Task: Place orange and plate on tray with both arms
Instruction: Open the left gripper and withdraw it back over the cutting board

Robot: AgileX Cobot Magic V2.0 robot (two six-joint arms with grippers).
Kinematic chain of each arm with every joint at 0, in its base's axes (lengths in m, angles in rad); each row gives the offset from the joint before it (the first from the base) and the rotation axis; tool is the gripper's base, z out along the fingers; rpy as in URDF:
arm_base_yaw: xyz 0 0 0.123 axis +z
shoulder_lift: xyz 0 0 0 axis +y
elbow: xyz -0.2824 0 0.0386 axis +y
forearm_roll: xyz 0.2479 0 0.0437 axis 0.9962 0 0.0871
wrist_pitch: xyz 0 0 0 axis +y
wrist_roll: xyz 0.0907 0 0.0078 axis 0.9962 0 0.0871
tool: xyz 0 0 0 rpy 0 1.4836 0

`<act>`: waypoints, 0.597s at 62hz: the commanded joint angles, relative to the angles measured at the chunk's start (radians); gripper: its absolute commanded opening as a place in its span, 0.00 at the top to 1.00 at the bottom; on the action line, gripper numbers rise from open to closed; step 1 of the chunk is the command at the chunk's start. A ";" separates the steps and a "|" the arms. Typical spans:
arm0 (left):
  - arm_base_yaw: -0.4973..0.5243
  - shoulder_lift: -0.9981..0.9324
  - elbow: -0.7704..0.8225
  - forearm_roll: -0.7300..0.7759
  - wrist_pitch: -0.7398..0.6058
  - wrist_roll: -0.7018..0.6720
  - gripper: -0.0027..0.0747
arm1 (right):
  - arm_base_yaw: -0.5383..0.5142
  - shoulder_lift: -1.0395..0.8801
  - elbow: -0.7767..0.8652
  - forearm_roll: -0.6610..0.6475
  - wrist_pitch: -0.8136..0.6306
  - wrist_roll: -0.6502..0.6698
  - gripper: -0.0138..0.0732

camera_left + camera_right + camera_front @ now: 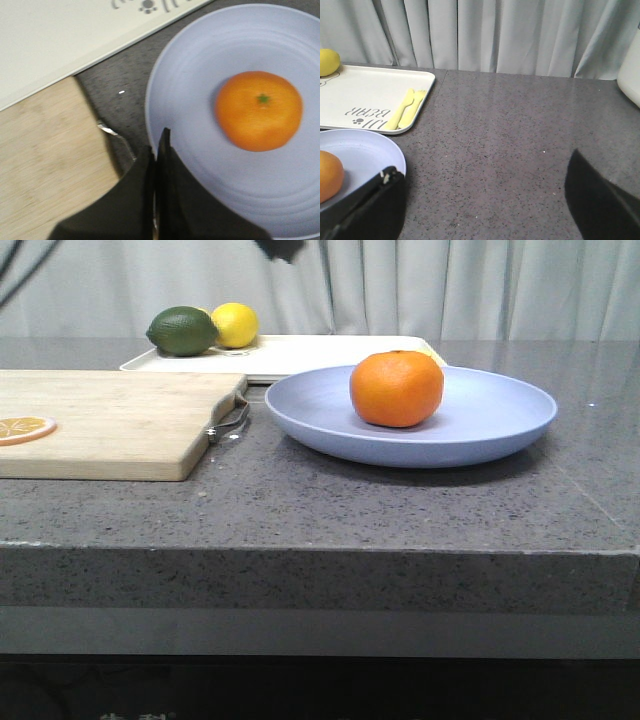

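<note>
The orange [396, 387] sits in the middle of the pale lavender plate [500, 420] on the grey counter. The cream tray [310, 352] lies just behind the plate. In the left wrist view my left gripper [159, 145] is shut and empty, hovering over the plate's rim [190, 75] on the cutting-board side, apart from the orange [258, 110]. In the right wrist view my right gripper [484, 170] is wide open over bare counter, one finger [380, 195] beside the plate's edge [365, 150]; the orange [329, 175] shows at the frame's edge and the tray [365, 90] lies beyond.
A wooden cutting board [110, 425] with a metal handle [232, 418] and an orange slice [22, 427] lies left of the plate. An avocado [182, 330] and lemon [235, 324] sit on the tray's far left. Yellow cutlery [407, 107] lies on the tray. A white object [631, 75] stands far right.
</note>
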 commanded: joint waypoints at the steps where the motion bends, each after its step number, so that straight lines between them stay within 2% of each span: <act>1: 0.058 -0.096 0.001 0.022 -0.011 -0.014 0.99 | -0.008 0.007 -0.037 -0.010 -0.088 -0.003 0.09; 12: 0.202 -0.202 0.139 0.016 -0.039 -0.018 0.99 | -0.008 0.007 -0.037 -0.010 -0.088 -0.003 0.09; 27: 0.388 -0.390 0.423 0.005 -0.164 -0.061 0.99 | -0.008 0.007 -0.037 -0.010 -0.088 -0.003 0.09; 37: 0.466 -0.530 0.627 0.001 -0.266 -0.068 0.99 | -0.008 0.007 -0.037 -0.010 -0.088 -0.003 0.09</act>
